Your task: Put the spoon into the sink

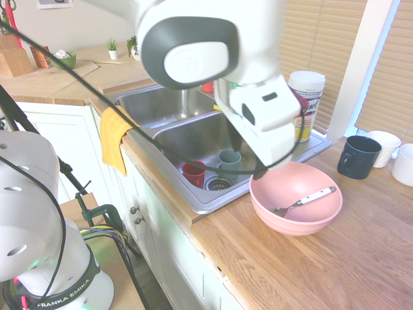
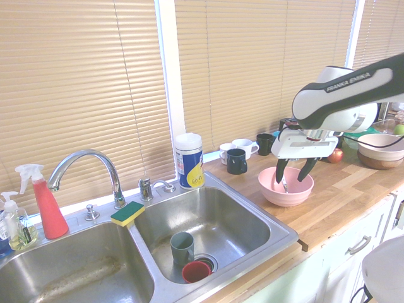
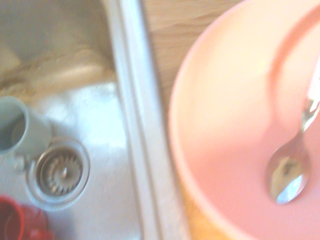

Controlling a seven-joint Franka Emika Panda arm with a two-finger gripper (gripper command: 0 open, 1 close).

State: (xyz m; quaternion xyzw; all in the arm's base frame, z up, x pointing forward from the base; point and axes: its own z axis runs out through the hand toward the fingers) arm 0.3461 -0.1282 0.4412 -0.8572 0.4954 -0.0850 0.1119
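Observation:
The spoon (image 1: 303,201) lies inside a pink bowl (image 1: 268,194) on the wooden counter. Its shiny bowl rests on the bottom and its white dotted handle leans on the far rim. The wrist view shows the spoon (image 3: 290,170) close up in the pink bowl (image 3: 225,125). My gripper (image 2: 295,172) hangs open just above the bowl (image 2: 271,189), one dark finger on each side of the spoon (image 2: 285,186), holding nothing. The steel sink (image 1: 187,139) lies directly left of the bowl; the sink (image 2: 233,221) has two basins.
A grey-green cup (image 1: 228,159) and a red cup (image 1: 193,173) stand by the drain (image 1: 218,183) in the near basin. A yellow cloth (image 1: 115,139) hangs over the sink's front edge. A wipes canister (image 1: 306,103), a dark mug (image 1: 358,157) and white mugs (image 1: 386,147) stand behind the bowl.

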